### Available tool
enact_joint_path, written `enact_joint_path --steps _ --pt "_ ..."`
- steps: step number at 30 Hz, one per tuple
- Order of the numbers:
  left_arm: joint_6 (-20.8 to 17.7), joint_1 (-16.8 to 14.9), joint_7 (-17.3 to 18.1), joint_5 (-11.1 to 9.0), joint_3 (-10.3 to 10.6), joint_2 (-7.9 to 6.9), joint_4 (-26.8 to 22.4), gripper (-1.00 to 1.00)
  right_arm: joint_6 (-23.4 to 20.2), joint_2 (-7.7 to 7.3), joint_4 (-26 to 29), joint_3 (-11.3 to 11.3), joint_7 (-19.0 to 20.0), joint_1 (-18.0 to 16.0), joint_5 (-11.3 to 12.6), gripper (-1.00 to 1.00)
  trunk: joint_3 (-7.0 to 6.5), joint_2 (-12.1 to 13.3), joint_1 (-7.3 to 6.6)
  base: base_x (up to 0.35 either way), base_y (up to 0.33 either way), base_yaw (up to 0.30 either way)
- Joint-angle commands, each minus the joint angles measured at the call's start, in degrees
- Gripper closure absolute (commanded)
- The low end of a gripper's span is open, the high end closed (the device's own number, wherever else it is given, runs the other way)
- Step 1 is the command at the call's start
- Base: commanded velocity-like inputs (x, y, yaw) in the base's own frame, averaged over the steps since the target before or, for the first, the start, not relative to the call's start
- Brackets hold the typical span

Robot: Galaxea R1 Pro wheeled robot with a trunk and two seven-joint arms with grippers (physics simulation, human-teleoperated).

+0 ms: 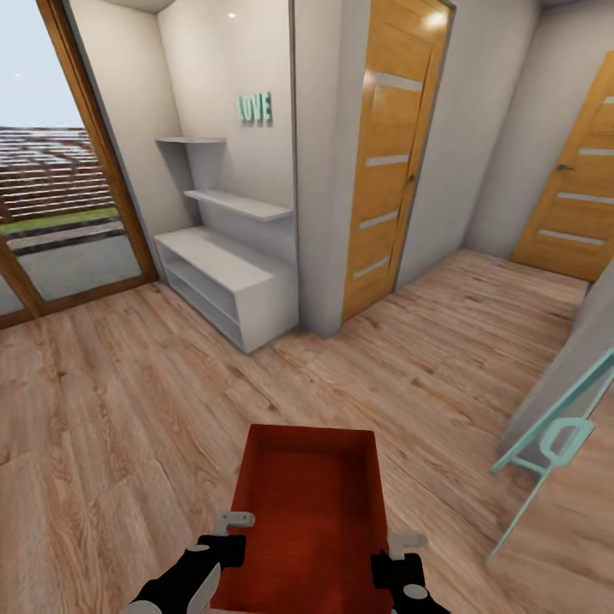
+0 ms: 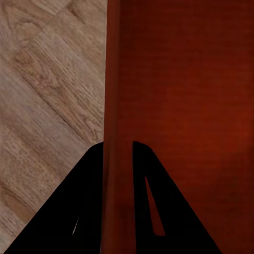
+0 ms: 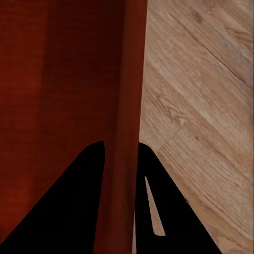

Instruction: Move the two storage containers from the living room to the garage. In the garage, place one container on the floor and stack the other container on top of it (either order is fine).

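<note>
One orange-red storage container (image 1: 311, 503) hangs low in front of me over the light wood plank floor (image 1: 128, 409), open side up and with nothing inside. My left gripper (image 1: 230, 533) is shut on its left wall, and my right gripper (image 1: 396, 554) is shut on its right wall. In the left wrist view the thin red wall of the container (image 2: 185, 106) runs between the two dark fingers of the left gripper (image 2: 117, 145). The right wrist view shows the same grip: the container (image 3: 63, 95) wall is pinched in the right gripper (image 3: 120, 144). The other container and the garage are out of view.
A white low shelf unit (image 1: 226, 290) stands against the wall ahead left, beside a wood-framed glass door (image 1: 60, 170). An orange-wood door with frosted strips (image 1: 388, 162) stands ahead, and another door (image 1: 580, 196) is at the far right. A teal frame (image 1: 554, 443) leans at my right.
</note>
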State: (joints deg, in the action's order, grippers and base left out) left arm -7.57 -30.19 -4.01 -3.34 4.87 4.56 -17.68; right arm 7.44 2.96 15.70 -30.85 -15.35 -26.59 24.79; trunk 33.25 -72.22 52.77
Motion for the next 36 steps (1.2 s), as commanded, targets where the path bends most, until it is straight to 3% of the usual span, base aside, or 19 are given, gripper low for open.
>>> enact_joint_path --steps 1,15,36 --pt "-0.34 -0.05 -0.65 -0.79 0.58 -0.08 -0.25 1.00 0.25 -0.76 -1.55 -0.40 -0.30 -0.04 0.96 1.00 0.05 -0.03 0.03 0.323 0.000 0.000" --pt "-0.34 -0.05 -0.65 -0.71 0.65 -0.08 -0.25 1.00 0.41 -0.69 -1.55 -0.37 -0.35 -0.04 0.95 1.00 0.05 -0.03 0.03 0.323 0.000 -0.021" --pt "-0.34 -0.05 -0.65 -0.79 0.58 -0.08 -0.25 1.00 0.38 -0.67 -1.55 -0.40 -0.30 -0.04 0.96 1.00 0.05 -0.03 0.03 0.323 0.000 -0.272"
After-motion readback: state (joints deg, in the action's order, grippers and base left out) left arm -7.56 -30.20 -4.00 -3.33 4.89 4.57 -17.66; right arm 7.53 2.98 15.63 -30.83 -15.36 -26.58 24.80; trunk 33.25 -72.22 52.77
